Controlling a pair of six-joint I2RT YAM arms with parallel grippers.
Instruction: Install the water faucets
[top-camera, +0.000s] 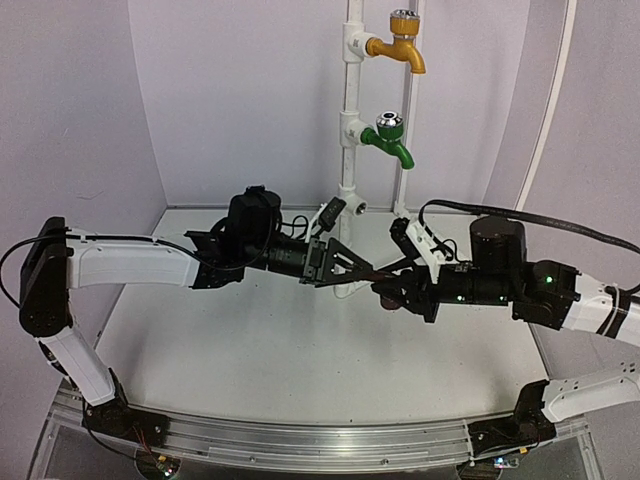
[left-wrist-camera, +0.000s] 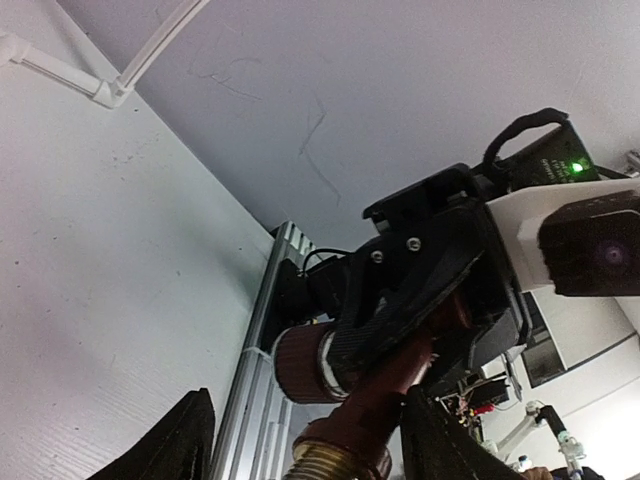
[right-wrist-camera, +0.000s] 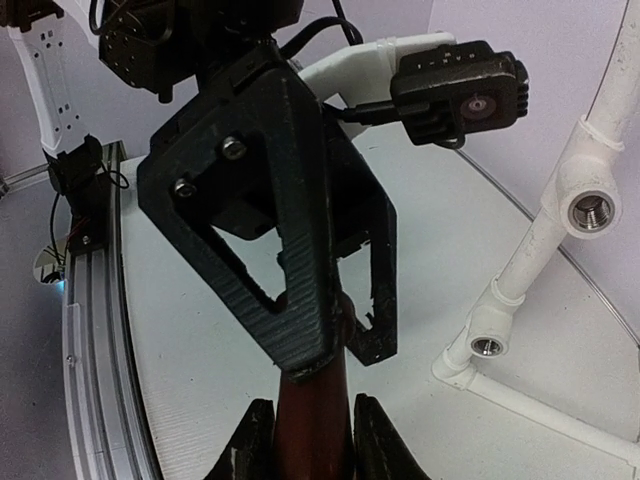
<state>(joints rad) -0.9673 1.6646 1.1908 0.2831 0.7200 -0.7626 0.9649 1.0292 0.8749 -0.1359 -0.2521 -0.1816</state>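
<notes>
On the white plastic pipe stand (top-camera: 349, 170) at the far centre, the green curved-spout faucet (top-camera: 388, 138) is already seated. The dark brown faucet (right-wrist-camera: 315, 450) is clenched by the right gripper (right-wrist-camera: 313, 405) above mid-table. The left gripper (left-wrist-camera: 305, 420) is spread around its threaded end. A firm left grasp should be secured before release, with the threads kept aligned to an empty socket (right-wrist-camera: 590, 212).

A pipe stand (top-camera: 349, 150) rises at the back of the desk (top-camera: 250, 350), carrying an upper faucet (top-camera: 398, 45) above a lower faucet (top-camera: 388, 140). In front of it, a third faucet (right-wrist-camera: 312, 420) lies between the left gripper (top-camera: 362, 270) and the right gripper (top-camera: 392, 294).
</notes>
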